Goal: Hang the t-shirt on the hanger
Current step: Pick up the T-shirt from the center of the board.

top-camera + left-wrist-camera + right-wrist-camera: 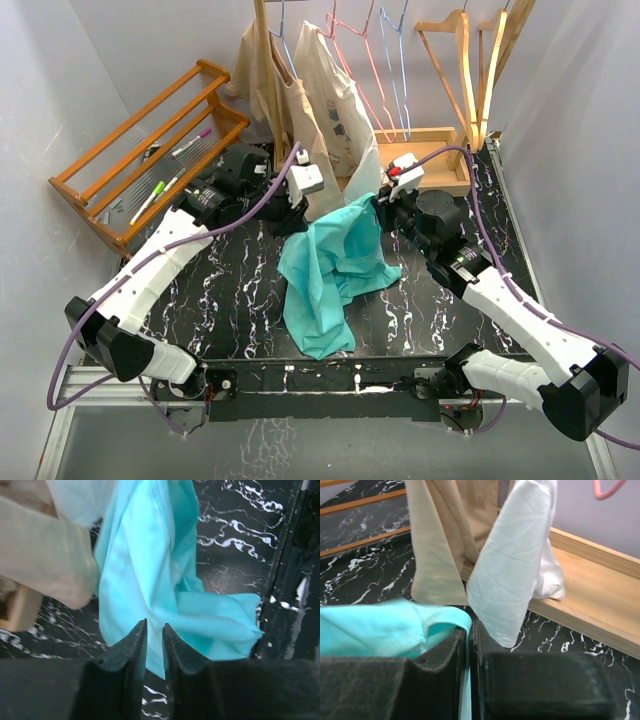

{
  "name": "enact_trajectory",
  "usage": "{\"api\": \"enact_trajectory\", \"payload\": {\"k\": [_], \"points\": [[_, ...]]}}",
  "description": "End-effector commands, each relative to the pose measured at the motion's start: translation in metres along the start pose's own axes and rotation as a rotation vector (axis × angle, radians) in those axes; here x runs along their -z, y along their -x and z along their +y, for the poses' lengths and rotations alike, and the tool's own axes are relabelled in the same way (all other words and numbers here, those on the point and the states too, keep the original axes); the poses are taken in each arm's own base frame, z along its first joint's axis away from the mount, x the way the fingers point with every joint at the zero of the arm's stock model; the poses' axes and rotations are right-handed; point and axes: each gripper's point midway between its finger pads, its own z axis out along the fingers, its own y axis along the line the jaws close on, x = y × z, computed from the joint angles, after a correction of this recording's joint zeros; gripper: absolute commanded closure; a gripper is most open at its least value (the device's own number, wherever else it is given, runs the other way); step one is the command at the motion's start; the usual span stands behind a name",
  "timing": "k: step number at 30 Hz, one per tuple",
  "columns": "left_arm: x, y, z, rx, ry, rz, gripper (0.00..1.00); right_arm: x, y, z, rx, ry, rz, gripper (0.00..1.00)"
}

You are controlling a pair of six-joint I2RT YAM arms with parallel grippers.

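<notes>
The teal t-shirt [330, 265] hangs bunched from my right gripper [378, 205] and trails down onto the black marbled table [220, 300]. In the right wrist view my right gripper [469, 626] is shut on a hemmed edge of the t-shirt [380, 630]. My left gripper [300, 205] hovers just left of the raised cloth. In the left wrist view its fingertips [154, 626] stand a narrow gap apart with nothing between them, and the t-shirt [145, 570] lies beyond them. The wooden hanger [462, 75] hangs at the back right, away from both grippers.
Cream shirts [325, 95] hang at the back centre, touching the raised cloth. Pink and blue wire hangers [378, 60] hang beside them. A wooden tray [432, 150] lies at the back right. A slatted wooden rack [150, 160] with markers stands at the left.
</notes>
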Motion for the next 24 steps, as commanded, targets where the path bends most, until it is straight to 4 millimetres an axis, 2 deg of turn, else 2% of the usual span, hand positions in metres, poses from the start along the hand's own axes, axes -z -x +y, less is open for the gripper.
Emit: {"api": "enact_trajectory", "payload": {"k": [1,5,7,10,14,15,19,24], "points": [[0.017,-0.01,-0.03,0.024,-0.077,-0.022,0.73,0.004,0.031,-0.008,0.022,-0.014,-0.079,0.92],[0.01,-0.023,-0.043,0.001,-0.146,-0.033,0.37,0.01,0.021,0.011,0.031,0.098,-0.072,0.92],[0.006,-0.028,-0.041,-0.025,-0.14,-0.038,0.28,0.014,0.011,0.018,0.04,0.143,-0.047,0.92],[-0.001,-0.026,-0.038,-0.054,-0.15,-0.055,0.23,0.021,-0.005,0.027,0.059,0.198,-0.004,0.92],[-0.01,-0.008,-0.032,-0.112,-0.181,-0.112,0.19,0.032,-0.015,0.035,0.074,0.25,0.012,0.92],[-0.017,-0.006,-0.029,-0.125,-0.194,-0.116,0.18,0.033,-0.017,0.035,0.075,0.255,0.017,0.92],[-0.029,0.011,-0.027,-0.184,-0.265,-0.159,0.15,0.039,-0.022,0.04,0.075,0.282,0.027,0.92],[-0.046,0.013,-0.028,-0.231,-0.349,-0.19,0.14,0.045,-0.022,0.045,0.071,0.317,0.016,0.92]]}}
